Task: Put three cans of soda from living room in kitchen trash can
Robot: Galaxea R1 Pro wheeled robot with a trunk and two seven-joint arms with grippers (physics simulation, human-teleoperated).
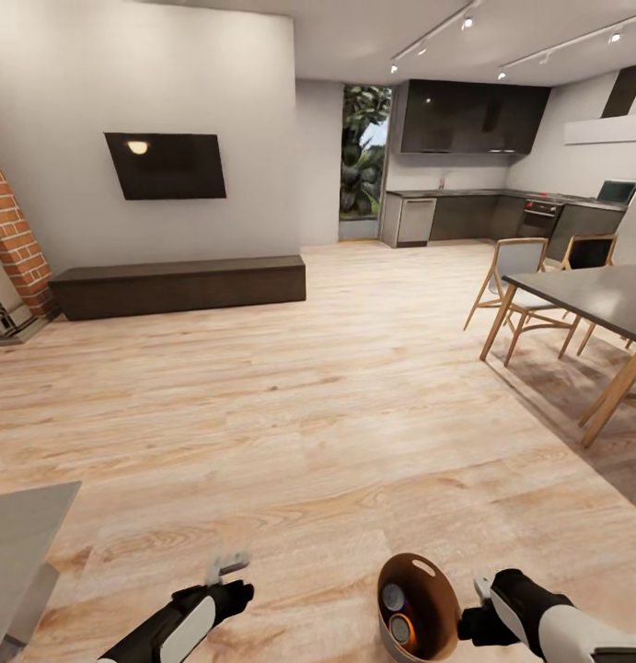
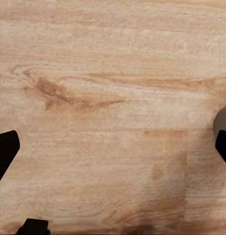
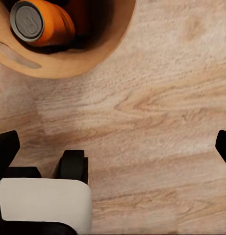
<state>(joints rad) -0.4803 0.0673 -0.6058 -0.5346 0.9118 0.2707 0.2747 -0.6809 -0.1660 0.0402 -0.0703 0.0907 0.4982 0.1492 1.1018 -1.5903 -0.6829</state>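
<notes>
Grippers first, right at your feet: your right gripper (image 1: 479,603) sits just beside the tash can (image 1: 417,608), and it merely stands next to it, not gripping the rim. In the right wrist view the fingers look spread wide over bare floor, with the bin's wall (image 3: 100,49) ahead. Your left gripper (image 1: 227,568) hangs open over the wooden floor (image 1: 318,387), holding nothing. Inside the bin you've got at least two cans of soda (image 1: 397,615), tops up; a third can isn't visible. Further out, the dining table (image 1: 598,295) stands to your right and the bench (image 1: 179,284) along the left wall. Beyond them lies the kitchen (image 1: 502,216). This looks like the reach for the bin: next you need a grip on it.
</notes>
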